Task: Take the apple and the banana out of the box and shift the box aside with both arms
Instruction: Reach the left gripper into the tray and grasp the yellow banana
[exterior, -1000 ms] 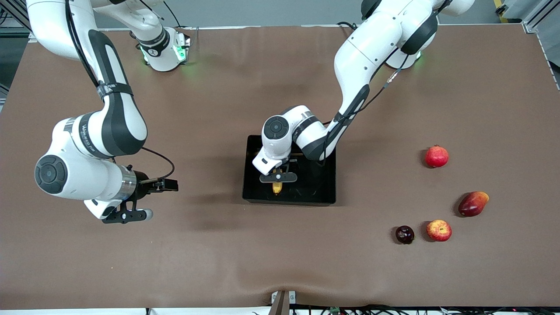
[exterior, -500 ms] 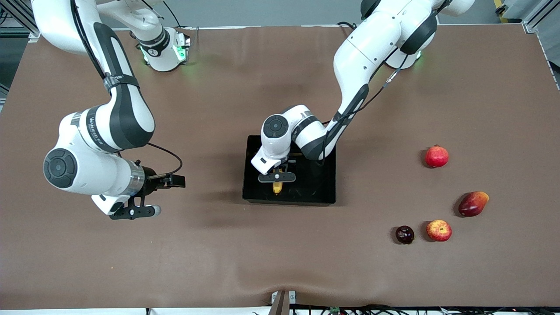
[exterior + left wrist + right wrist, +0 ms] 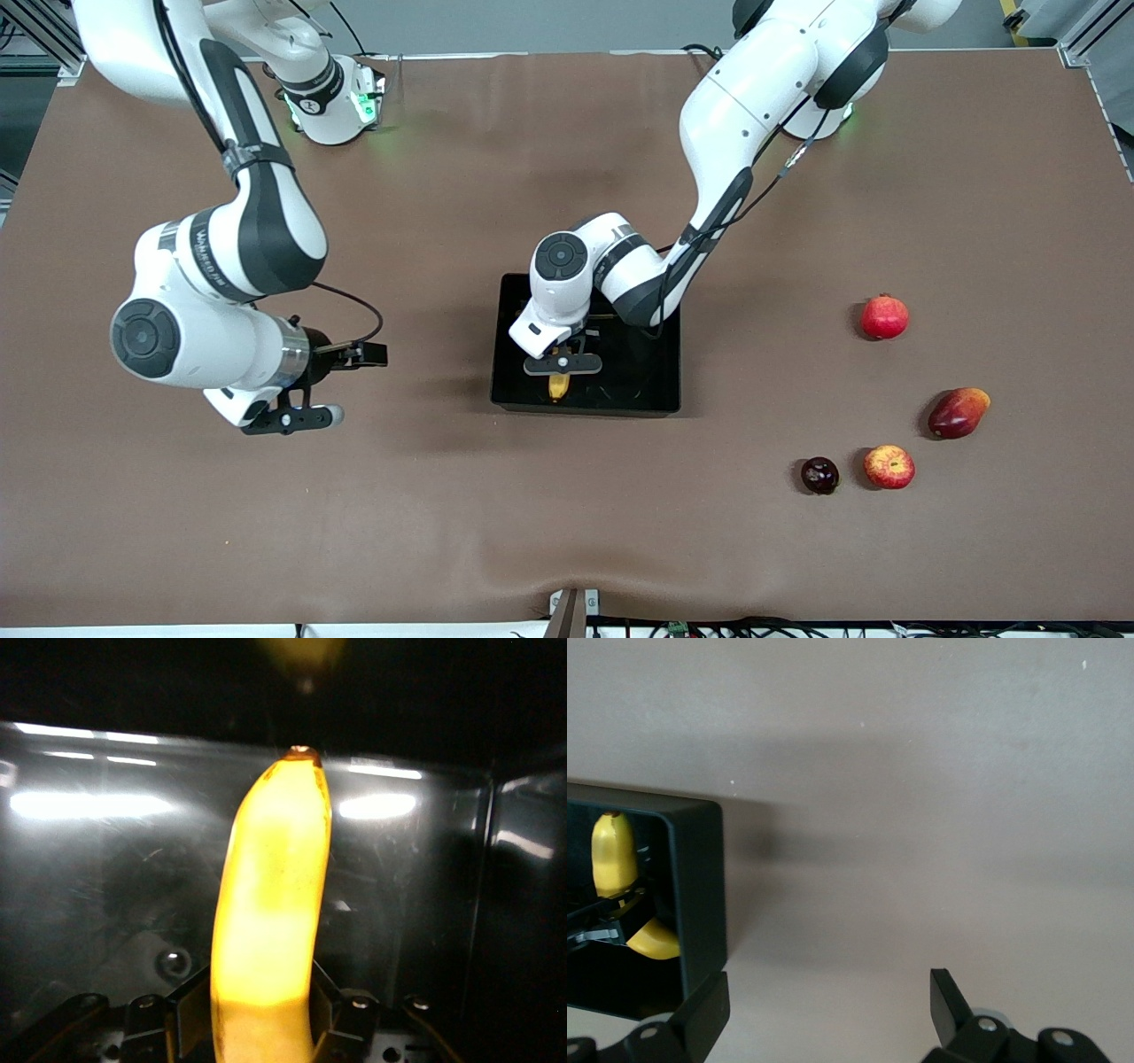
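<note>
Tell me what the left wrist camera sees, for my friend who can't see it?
A yellow banana fills the middle of the picture, held between the left gripper fingers. All around it are the shiny black walls of the box.

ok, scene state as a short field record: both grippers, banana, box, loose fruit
left gripper: inside the shallow glossy black plastic box, shut on the long curved yellow banana
right gripper: open, over bare table beside the box, toward the right arm's end
small round red-and-yellow apple: on the table beside the dark purple plum
other fruit: red pomegranate, red-orange mango
</note>
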Robot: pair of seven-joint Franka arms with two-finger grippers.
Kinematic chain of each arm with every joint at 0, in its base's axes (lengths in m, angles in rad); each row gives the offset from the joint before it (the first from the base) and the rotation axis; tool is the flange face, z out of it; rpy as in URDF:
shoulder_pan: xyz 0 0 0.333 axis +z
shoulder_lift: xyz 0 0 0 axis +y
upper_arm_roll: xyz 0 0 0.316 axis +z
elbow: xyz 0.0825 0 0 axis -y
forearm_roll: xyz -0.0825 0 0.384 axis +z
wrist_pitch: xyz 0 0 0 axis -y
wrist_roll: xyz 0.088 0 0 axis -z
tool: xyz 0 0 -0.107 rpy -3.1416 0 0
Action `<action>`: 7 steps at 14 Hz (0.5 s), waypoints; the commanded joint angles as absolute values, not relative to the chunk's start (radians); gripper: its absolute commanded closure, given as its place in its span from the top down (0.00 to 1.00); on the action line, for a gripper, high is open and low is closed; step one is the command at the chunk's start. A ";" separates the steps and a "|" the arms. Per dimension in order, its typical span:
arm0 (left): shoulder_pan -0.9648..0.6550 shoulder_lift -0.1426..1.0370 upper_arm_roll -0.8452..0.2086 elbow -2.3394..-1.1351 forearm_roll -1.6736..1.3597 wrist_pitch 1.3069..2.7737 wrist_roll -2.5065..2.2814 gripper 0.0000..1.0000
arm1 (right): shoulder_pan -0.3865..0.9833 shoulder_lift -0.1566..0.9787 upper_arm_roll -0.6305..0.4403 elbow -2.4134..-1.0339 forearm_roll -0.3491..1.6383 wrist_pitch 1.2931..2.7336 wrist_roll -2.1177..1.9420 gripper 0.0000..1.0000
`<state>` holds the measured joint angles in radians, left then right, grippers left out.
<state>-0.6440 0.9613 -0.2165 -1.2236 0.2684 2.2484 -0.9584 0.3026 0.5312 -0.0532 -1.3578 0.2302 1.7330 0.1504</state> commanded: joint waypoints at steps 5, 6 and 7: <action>-0.623 0.815 -0.215 -1.232 0.272 2.086 -0.959 0.00 | 0.439 0.503 -0.057 -1.413 0.213 1.795 0.354 1.00; -0.609 0.793 -0.221 -1.232 0.272 2.073 -0.957 0.00 | 0.437 0.503 -0.055 -1.437 0.213 1.825 0.356 1.00; -0.597 0.769 -0.222 -1.232 0.272 2.056 -0.954 0.00 | 0.437 0.503 -0.055 -1.468 0.213 1.859 0.354 1.00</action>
